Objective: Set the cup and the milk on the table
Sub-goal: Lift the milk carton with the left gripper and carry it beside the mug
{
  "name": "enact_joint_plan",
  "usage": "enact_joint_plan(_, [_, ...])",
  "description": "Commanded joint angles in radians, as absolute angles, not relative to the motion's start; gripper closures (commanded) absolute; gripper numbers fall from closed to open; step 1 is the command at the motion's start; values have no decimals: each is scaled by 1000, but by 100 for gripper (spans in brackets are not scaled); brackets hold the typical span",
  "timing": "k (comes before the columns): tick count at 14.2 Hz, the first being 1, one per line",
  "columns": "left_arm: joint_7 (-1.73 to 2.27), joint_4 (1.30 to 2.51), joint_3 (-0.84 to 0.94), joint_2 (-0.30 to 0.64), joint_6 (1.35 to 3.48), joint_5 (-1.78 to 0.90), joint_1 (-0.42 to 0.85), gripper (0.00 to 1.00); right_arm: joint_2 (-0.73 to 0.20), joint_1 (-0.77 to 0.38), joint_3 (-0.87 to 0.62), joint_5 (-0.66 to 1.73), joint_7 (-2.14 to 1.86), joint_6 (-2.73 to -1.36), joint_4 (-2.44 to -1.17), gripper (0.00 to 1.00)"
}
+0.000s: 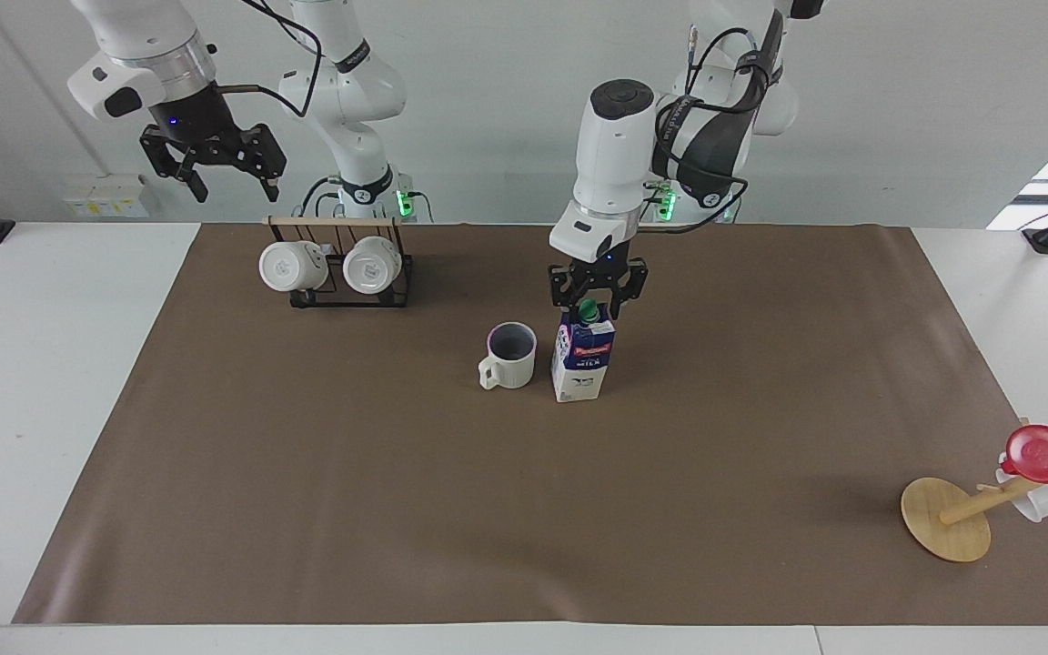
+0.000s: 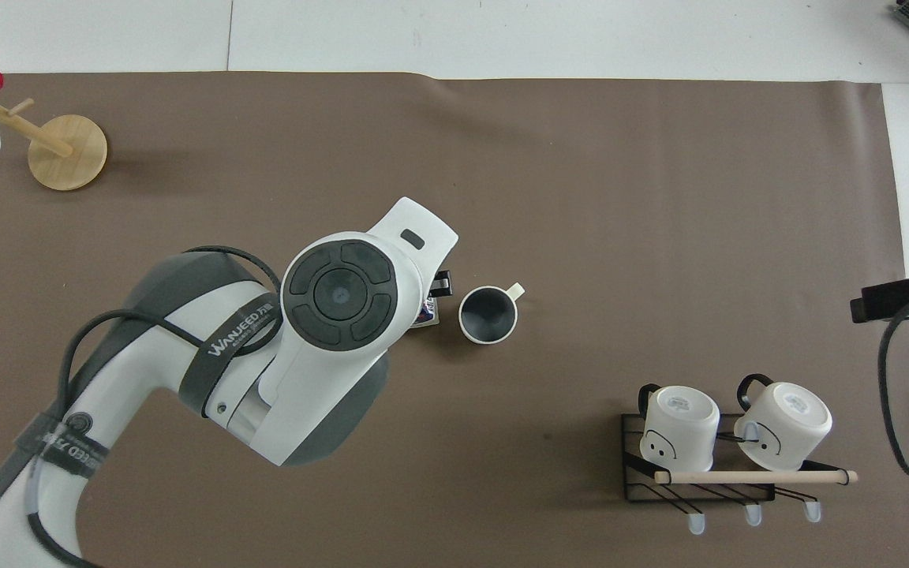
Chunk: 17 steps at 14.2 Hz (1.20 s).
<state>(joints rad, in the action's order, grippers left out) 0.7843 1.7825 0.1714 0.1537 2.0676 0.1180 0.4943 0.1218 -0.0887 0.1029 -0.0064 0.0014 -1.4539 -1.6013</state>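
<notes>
The milk, a blue-and-white carton with a green cap, stands upright on the table's brown sheet. The cup, cream-white with a dark inside, is close beside it toward the right arm's end. My left gripper hangs just over the carton's top, fingers parted either side of the cap. In the overhead view the left arm hides all but a sliver of the milk; the cup shows in full. My right gripper waits open, high up, to the side of the mug rack.
A black wire rack with two white mugs lies near the robots, toward the right arm's end. An upright wooden mug stand with a red cup stands at the left arm's end, farthest from the robots.
</notes>
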Motion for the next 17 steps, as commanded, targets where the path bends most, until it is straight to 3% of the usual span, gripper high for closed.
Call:
enact_joint_plan(1, [810, 1772, 156, 167, 2074, 149, 518, 27, 138, -83, 103, -12, -11, -1456, -1621, 0])
enact_joint_plan(2, [810, 1772, 156, 167, 2072, 150, 518, 24, 138, -83, 103, -12, -11, -1456, -1623, 0])
enact_joint_plan(4, [810, 1769, 156, 167, 2065, 149, 522, 5, 138, -81, 103, -11, -11, -1456, -1623, 0])
enact_joint_plan(5, [811, 1763, 156, 167, 2059, 146, 529, 0, 140, -78, 103, -11, -11, -1456, -1623, 0])
enact_joint_plan(10, [828, 1738, 160, 155, 2037, 72, 529, 0, 140, -77, 103, -11, -11, -1457, -1623, 0])
enact_joint_plan(13, [818, 1628, 152, 149, 1869, 57, 514, 0, 140, -75, 103, -11, -11, -1459, -1623, 0])
enact_joint_plan(17, [726, 1603, 141, 109, 1772, 58, 468, 0, 106, -72, 103, -8, -11, -1437, -1582, 0])
